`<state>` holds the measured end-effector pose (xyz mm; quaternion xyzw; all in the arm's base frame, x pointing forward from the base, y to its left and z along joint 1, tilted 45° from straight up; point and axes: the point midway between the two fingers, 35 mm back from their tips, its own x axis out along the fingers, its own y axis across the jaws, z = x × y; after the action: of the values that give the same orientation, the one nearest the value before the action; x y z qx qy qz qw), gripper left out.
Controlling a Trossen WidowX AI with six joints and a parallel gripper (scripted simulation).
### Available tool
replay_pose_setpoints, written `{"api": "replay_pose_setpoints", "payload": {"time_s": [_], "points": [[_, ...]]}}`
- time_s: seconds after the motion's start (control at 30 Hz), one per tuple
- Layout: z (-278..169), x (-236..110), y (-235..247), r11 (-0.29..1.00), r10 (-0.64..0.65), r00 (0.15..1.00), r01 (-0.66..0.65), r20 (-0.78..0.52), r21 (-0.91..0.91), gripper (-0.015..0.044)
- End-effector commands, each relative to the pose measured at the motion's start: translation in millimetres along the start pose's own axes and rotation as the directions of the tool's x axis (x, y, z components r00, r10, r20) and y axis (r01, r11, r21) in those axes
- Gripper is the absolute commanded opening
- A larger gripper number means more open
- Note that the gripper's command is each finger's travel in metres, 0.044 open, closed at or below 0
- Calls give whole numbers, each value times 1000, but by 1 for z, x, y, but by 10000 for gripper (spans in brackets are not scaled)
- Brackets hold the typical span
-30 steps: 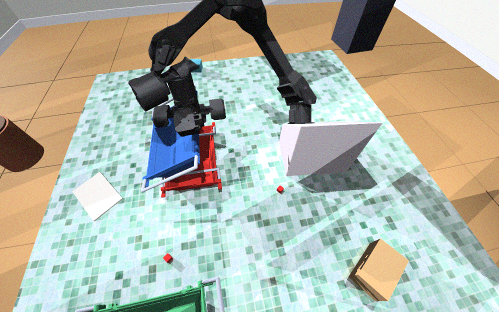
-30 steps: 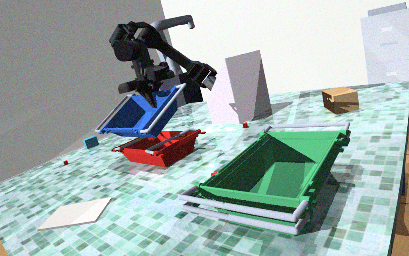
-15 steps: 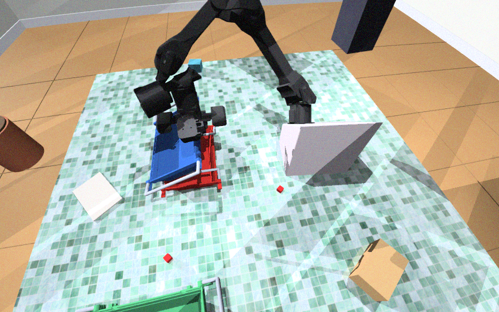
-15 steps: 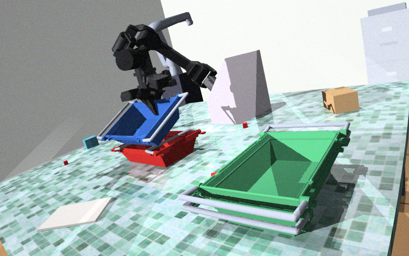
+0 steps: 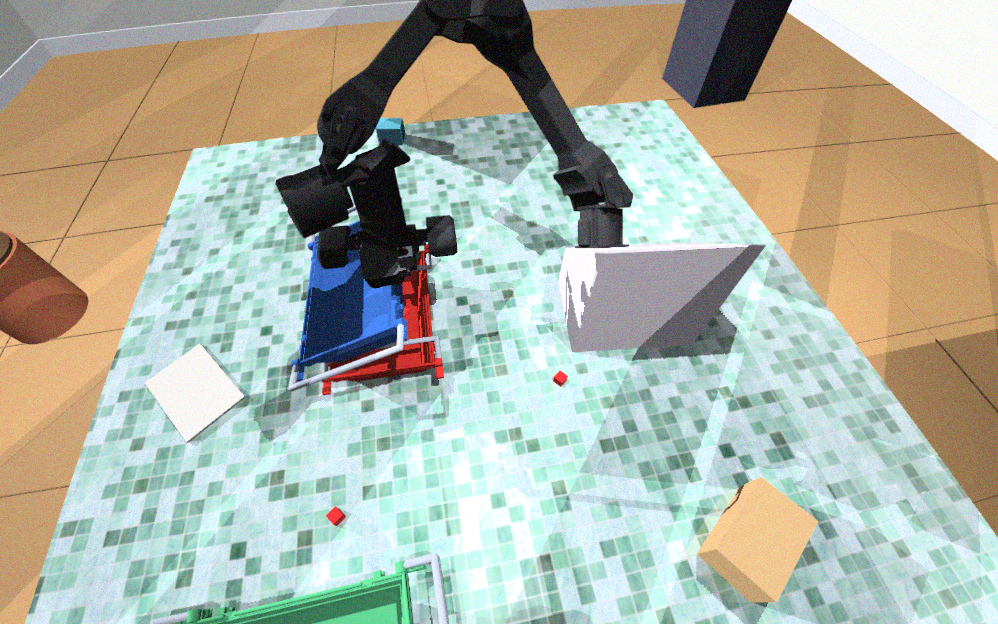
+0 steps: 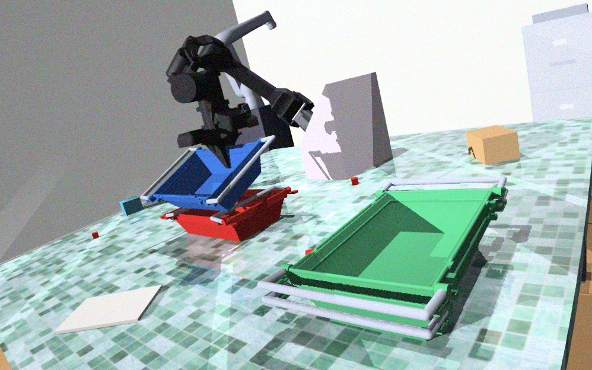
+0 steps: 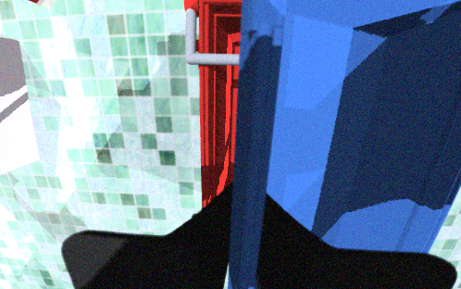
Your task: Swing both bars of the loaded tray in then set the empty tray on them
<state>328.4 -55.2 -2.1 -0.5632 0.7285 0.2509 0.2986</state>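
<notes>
My gripper (image 5: 382,273) (image 6: 220,156) (image 7: 242,190) is shut on one long wall of the empty blue tray (image 5: 342,309) (image 6: 191,178) (image 7: 301,116). The blue tray hangs tilted, its gripped side high and its far side low, right over the red tray (image 5: 419,323) (image 6: 244,220) (image 7: 215,116). The red tray stands on the table with a wire bar (image 6: 252,198) (image 7: 204,57) lying in across its top. The blue tray's low side is at the red tray's rim; I cannot tell whether they touch. The red tray's load is hidden.
A larger green tray (image 5: 316,599) (image 6: 366,287) stands near the front. A white wedge (image 5: 640,294) (image 6: 349,126) stands right of the trays. Also here: a cardboard box (image 5: 758,537) (image 6: 493,143), a white flat tile (image 5: 195,390) (image 6: 108,307), a teal cube (image 5: 392,130) (image 6: 130,204) and loose red cubes (image 5: 560,378) (image 5: 335,515).
</notes>
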Motion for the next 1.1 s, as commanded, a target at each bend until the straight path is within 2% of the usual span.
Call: {"api": "replay_pose_setpoints", "payload": {"time_s": [0.0, 1.07], "points": [[-1, 4, 6, 1000, 9, 1000, -9, -3, -7, 0], [-1, 10, 11, 1000, 9, 1000, -9, -4, -7, 0]]}}
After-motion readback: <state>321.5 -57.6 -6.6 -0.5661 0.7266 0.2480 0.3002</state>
